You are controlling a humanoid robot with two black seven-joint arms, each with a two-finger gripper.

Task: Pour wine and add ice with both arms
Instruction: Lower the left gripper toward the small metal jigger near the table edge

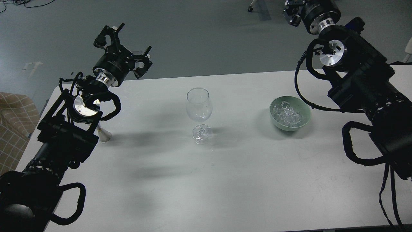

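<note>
Left pincer [128, 43]: black pronged fingers spread apart, gripping nothing; held above the bench's far left edge, over grey floor.
Right pincer [293, 11]: black, cut off by the top of the view; whether spread or pressed together cannot be told.
Left arm [64, 135]: black jointed housing, silver round cap, looping ribbed cables; covers the bench's left side.
Right arm [363, 80]: same build, crossing the far right corner of the bench.
Pale cone-shaped item [103, 134]: on the bench, partly hidden under the left arm; what it is cannot be told.
Wine glass [199, 111]: clear, stemmed, rounded bowl, upright at bench centre; no liquid visible.
Bowl [305, 116]: pale green, round, smooth, right of the glass and well apart from it.
Ice [288, 114]: clear glinting cubes heaped inside the bowl.
Bench [206, 187]: white, matte, faintly scuffed; near half bare, open room between glass and bowl.
Surroundings: grey floor [193, 32] beyond the far edge; checked beige upholstery [14, 129] beside the left edge.
</note>
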